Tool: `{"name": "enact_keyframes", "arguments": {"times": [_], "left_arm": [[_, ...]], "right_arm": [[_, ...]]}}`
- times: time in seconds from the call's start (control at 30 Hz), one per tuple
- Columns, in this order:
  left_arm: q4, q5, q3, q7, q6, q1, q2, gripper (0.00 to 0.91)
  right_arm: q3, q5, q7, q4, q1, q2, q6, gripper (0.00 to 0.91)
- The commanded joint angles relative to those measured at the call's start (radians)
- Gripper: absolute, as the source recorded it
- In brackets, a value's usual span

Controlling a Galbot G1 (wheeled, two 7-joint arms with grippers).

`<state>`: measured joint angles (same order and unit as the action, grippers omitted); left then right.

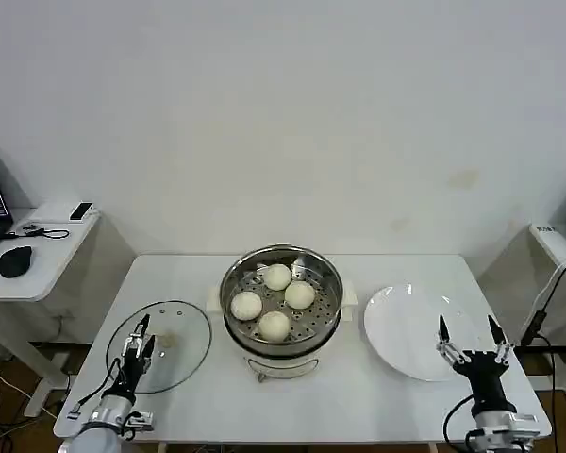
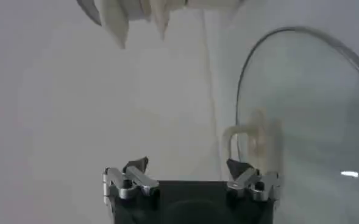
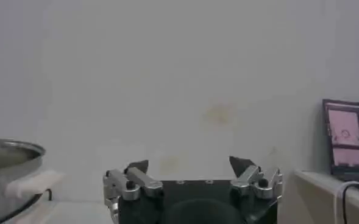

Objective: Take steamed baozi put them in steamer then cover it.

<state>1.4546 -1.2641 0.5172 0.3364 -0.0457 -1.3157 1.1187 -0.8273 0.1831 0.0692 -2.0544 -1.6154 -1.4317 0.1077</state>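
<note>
White table [image 1: 358,396]: cover [image 1: 174,354] near left edge; left end effector [image 1: 138,343] wide, right end effector [image 1: 471,336] wide.

You have four steamed baozi [image 1: 274,302] to count, all inside the steamer [image 1: 281,351]. You have one steamer, standing on the white table [image 1: 358,396]. You have one cover [image 1: 174,344], a glass lid lying flat just to the steamer's left. You have one white plate [image 1: 410,335], lying just to the steamer's right. You have two grippers: the left gripper [image 1: 138,342] over the cover left of the steamer, and the right gripper [image 1: 472,337] at the plate right of the steamer, both with fingers spread.
</note>
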Motion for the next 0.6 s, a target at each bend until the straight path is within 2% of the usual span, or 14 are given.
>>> {"name": "enact_keyframes", "arguments": {"times": [0.03, 0.47, 0.53, 0.57, 0.6], "left_arm": [[-0.063, -0.008, -0.013, 0.000, -0.001, 0.050, -0.003, 0.907], [-0.136, -0.010, -0.024, 0.008, -0.020, 0.106, -0.008, 0.907], [-0.147, -0.013, -0.023, 0.014, -0.024, 0.111, -0.004, 0.846], [-0.149, -0.017, -0.023, 0.015, -0.025, 0.112, -0.003, 0.675], [-0.149, -0.017, -0.023, 0.016, -0.027, 0.114, -0.001, 0.605]], "right_arm": [[-0.004, -0.003, -0.001, 0.002, -0.006, -0.009, 0.004, 0.907], [0.004, -0.011, 0.006, 0.015, -0.001, -0.020, 0.010, 0.907], [0.008, -0.015, 0.007, 0.018, 0.007, -0.028, 0.010, 0.907], [0.011, -0.016, 0.007, 0.018, 0.010, -0.030, 0.010, 0.907], [0.015, -0.018, 0.006, 0.016, 0.011, -0.033, 0.010, 0.907]]}}
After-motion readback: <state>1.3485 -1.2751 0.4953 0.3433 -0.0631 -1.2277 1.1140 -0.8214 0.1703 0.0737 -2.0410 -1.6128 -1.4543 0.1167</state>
